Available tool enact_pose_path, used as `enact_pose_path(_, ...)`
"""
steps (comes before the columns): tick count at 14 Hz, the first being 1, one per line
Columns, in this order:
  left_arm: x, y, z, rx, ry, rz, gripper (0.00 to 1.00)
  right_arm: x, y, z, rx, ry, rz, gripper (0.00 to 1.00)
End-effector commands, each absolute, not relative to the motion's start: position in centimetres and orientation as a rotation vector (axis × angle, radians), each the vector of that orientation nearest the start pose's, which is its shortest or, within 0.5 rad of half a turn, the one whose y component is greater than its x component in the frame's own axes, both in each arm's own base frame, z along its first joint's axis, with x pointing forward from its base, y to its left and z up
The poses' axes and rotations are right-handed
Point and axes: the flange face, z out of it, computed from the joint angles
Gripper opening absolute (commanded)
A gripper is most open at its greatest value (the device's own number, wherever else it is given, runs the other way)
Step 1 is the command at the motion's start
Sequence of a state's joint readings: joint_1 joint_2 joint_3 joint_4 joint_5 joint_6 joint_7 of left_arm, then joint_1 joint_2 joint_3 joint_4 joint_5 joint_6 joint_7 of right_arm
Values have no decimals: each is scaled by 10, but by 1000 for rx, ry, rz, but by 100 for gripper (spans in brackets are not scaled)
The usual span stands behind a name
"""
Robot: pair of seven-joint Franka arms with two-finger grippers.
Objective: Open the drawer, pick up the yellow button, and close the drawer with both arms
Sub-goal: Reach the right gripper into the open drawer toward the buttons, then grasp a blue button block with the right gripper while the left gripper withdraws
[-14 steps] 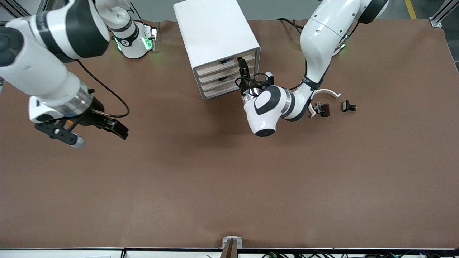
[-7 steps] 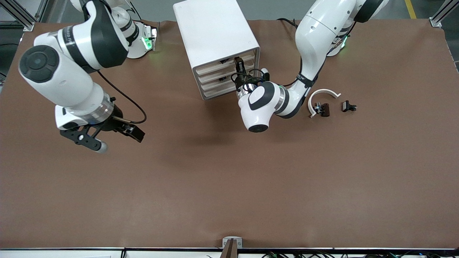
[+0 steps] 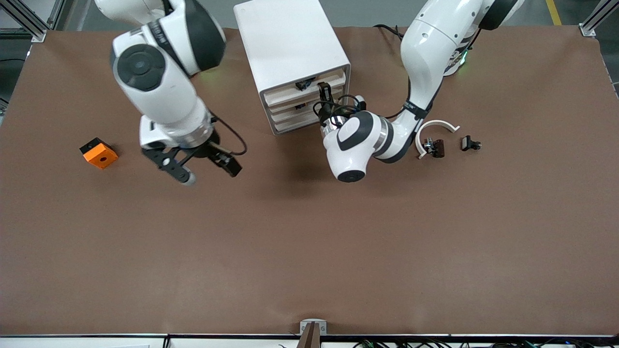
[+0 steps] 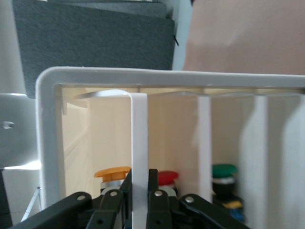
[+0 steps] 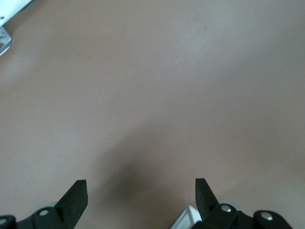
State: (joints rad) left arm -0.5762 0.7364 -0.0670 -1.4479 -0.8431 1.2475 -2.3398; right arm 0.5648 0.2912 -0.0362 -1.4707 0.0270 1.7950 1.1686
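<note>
Front view: the left gripper [image 3: 325, 91] is clamped on the front of the drawer [image 3: 309, 87], the top one in the white cabinet [image 3: 289, 43]. The right gripper [image 3: 205, 169] hangs spread wide over bare table [image 3: 309, 251].

Left wrist view: closed fingers [image 4: 152, 183] pinch the drawer's front edge; the button [image 4: 113, 173] sits inside.

Right wrist view: wide-apart fingers [image 5: 76, 195] hover over the table.

The front camera looks down on the whole tabletop [image 3: 309, 251] from high across the cabinet [image 3: 290, 43]. The left wrist camera peers close into that cabinet's [image 4: 47, 143] front. The right wrist camera faces bare tabletop [image 5: 152, 95].
</note>
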Motion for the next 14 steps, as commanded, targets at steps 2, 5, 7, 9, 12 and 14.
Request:
enact_pose_path(2,501,-415,287,-1287,-1760,1187,0,531,388,512,-2917,1064,11,100)
enact_pose_path(5,536,-383,289,-1256,-1881,1201,0,509,423,495,-2920,1122,35,100)
enact_pose_path(7,544,-375,288,-1284,-1893,1224,0,491,447,487,-2930,1131,43,100)
enact_pose_path(9,550,-371,288,-1289,-1913,1231,0,472,471,478,-2953,1097,52,100)
enact_pose_path(12,557,-362,292,-1284,-1931,1245,10,460,492,471,-2901,1112,99,100)
enact_pose_path(14,558,-359,292,-1287,-1932,1250,81,449,504,466,-2916,1086,102,100)
